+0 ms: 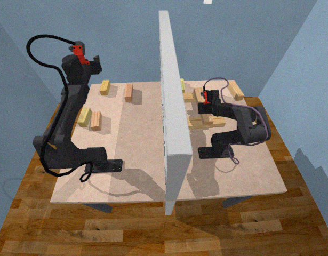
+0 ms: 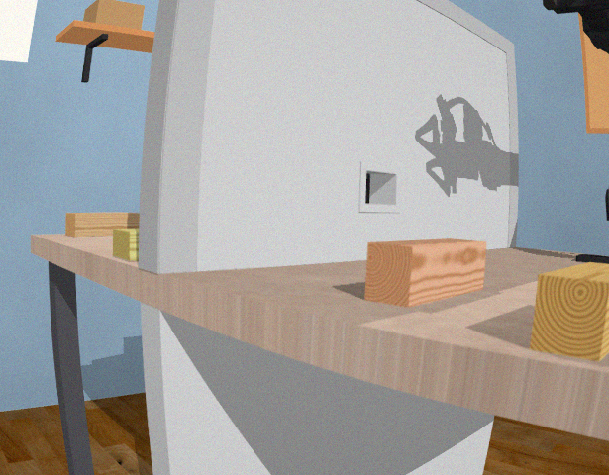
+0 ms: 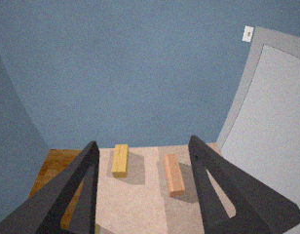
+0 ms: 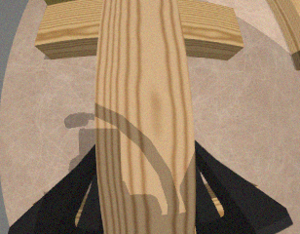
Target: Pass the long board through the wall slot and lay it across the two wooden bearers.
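My right gripper [image 1: 204, 108] is shut on the long pale board [image 4: 142, 112], low over the table on the right side of the grey wall [image 1: 169, 90]. The board runs ahead of the fingers and crosses over a crosswise wooden piece [image 4: 135, 29]. In the top view the board [image 1: 199, 93] lies roughly parallel to the wall. The slot [image 2: 379, 190] in the wall is empty. My left gripper [image 1: 95, 64] is raised high and open, holding nothing [image 3: 145, 195]. An orange block [image 1: 128, 92] and a yellow block [image 1: 104, 87] lie on the left side.
Two more blocks, yellow [image 1: 84, 117] and orange [image 1: 95, 120], lie beside the left arm. On the right side are a stack of crosswise wood [image 1: 206, 122], an offcut [image 1: 234, 90] and a small olive block [image 1: 182, 85] by the wall.
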